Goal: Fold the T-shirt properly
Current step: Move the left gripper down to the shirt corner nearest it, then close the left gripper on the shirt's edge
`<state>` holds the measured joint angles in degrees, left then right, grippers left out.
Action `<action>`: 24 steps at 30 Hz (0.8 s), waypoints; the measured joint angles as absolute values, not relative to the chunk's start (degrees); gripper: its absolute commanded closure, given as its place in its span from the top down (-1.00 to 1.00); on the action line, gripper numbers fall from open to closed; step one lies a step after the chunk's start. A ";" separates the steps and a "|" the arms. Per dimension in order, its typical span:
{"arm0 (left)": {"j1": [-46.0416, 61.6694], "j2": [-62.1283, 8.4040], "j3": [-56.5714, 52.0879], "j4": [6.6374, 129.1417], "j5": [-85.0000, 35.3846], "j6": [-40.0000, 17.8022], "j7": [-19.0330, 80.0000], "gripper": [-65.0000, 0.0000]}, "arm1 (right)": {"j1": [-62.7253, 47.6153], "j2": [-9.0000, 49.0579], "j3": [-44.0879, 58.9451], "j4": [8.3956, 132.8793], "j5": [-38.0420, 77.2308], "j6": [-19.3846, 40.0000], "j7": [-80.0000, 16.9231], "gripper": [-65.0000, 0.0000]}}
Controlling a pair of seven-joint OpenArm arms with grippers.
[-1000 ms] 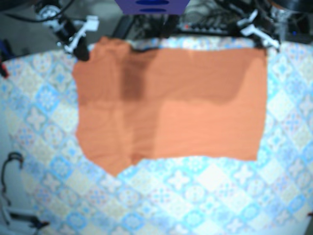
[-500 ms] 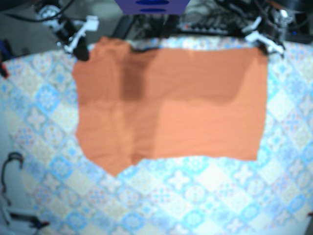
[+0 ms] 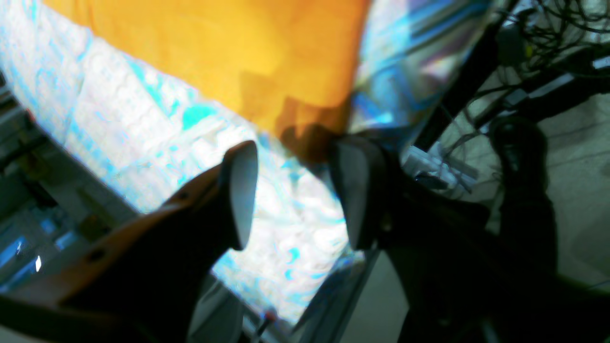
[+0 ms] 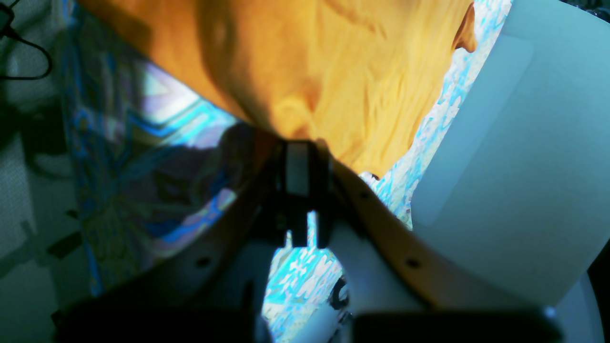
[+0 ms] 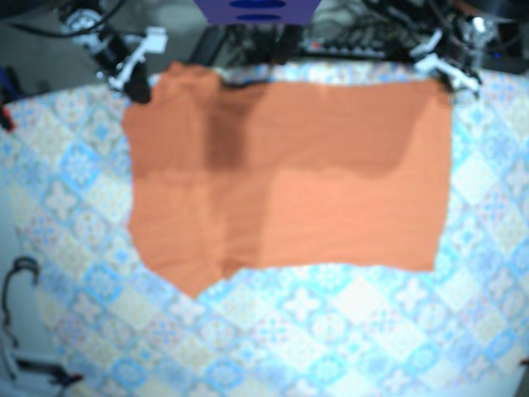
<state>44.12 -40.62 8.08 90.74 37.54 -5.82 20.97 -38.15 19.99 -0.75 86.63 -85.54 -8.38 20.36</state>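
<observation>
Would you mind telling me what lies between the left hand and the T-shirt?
Only bare patterned tablecloth, as the left wrist view shows: the open left hand sits just short of a corner of the T-shirt, nothing else between.

Two dark arms with white fittings and tan-edged fingers.

From above, the right gripper (image 5: 136,84) at 10 o'clock and the left gripper (image 5: 448,73) at 2 o'clock show as black links carrying white brackets, too blurred for finer detail. Close up, the left gripper's fingers (image 3: 240,190) are dark brown, each faced with a pale grey oval pad, and small round screw holes (image 3: 97,255) run along one flank. The right gripper's fingers (image 4: 381,228) are tan-edged with dark screw holes, with a narrow pale pad (image 4: 298,169); a large smooth grey-white surface lies beyond the tablecloth at 3 o'clock.
</observation>
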 measured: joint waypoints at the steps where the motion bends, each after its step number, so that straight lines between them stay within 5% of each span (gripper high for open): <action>1: 44.14 -40.47 8.58 90.74 37.56 -5.78 20.99 -0.11 | -38.15 20.01 -0.75 86.63 -85.54 -8.38 20.38 -1.00; 24: 41.85 -39.22 9.10 88.60 37.76 -4.62 20.21 -0.11 | -38.63 20.01 -0.75 86.63 -85.52 -8.43 20.32 -1.00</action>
